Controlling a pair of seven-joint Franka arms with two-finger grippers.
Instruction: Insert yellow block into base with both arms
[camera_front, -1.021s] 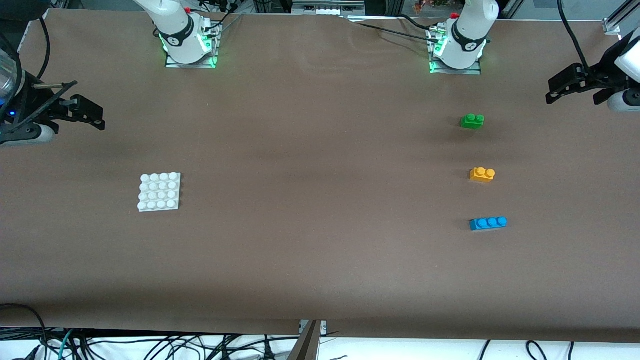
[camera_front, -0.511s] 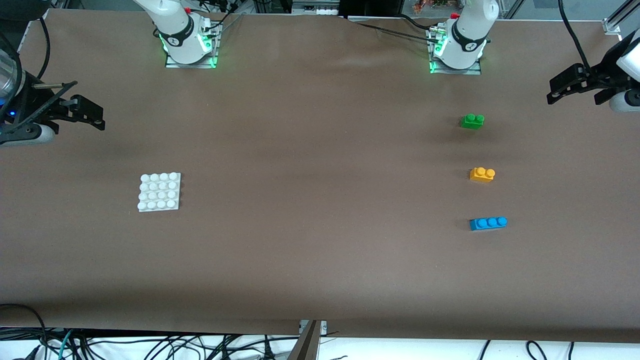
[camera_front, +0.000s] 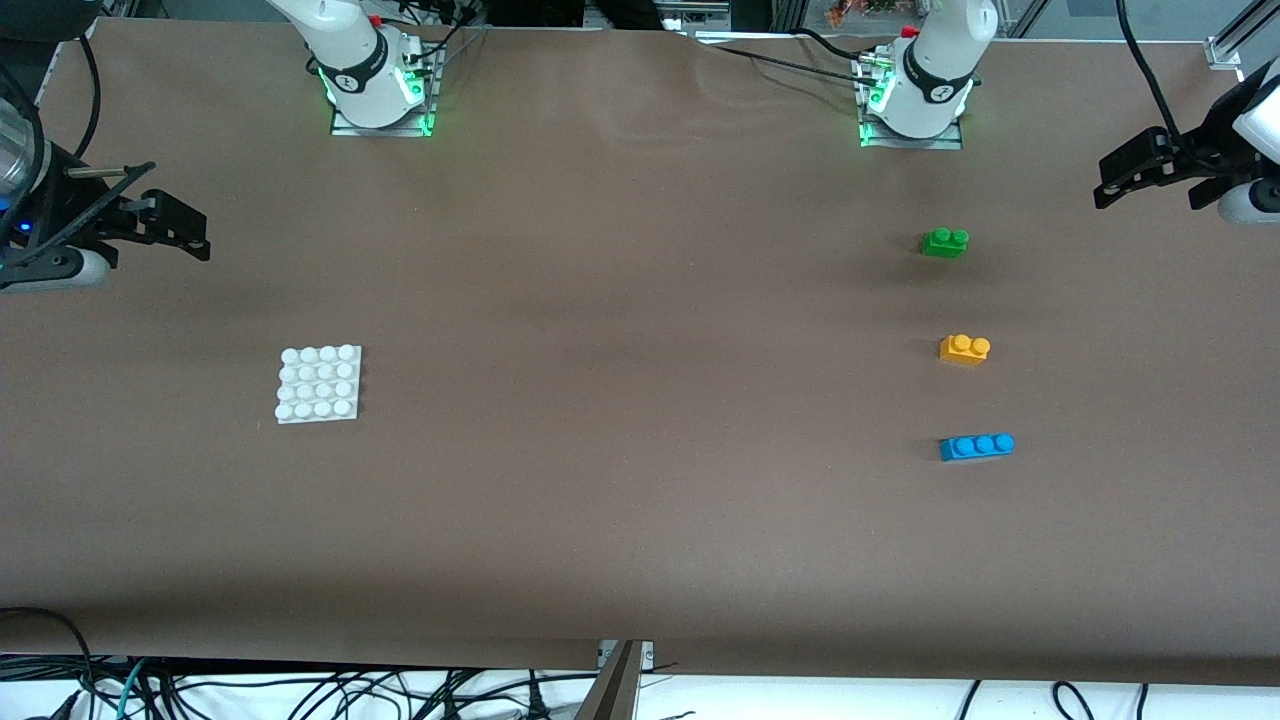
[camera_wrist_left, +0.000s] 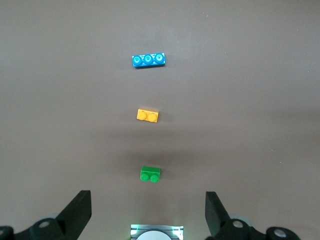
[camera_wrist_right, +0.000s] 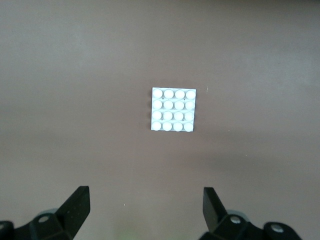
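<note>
Little differs from a second ago: the left gripper (camera_front: 1108, 182) is still at the front view's 3 o'clock edge; the right gripper (camera_front: 195, 232) and every brick stay put. Both grippers hang high over the table (camera_front: 620, 300) with jaws spread wide, holding nothing. Yellow block (camera_front: 964, 348) lies flat toward the left arm's end, studs up, middle of a row of three: green two-stud brick (camera_front: 945, 242) farther from the front camera, blue three-stud brick (camera_front: 977, 446) nearer, each well apart from it. In the left wrist view the yellow block (camera_wrist_left: 148, 115) sits at roughly 12 o'clock from the midpoint of the left gripper (camera_wrist_left: 148, 212), well apart, with the green brick (camera_wrist_left: 150, 173) between and the blue brick (camera_wrist_left: 149, 59) outermost. Base (camera_front: 319, 384) lies flat toward the right arm's end; in the right wrist view the base (camera_wrist_right: 173, 109) shows at about 12 o'clock from the right gripper (camera_wrist_right: 146, 209), untouched.
</note>
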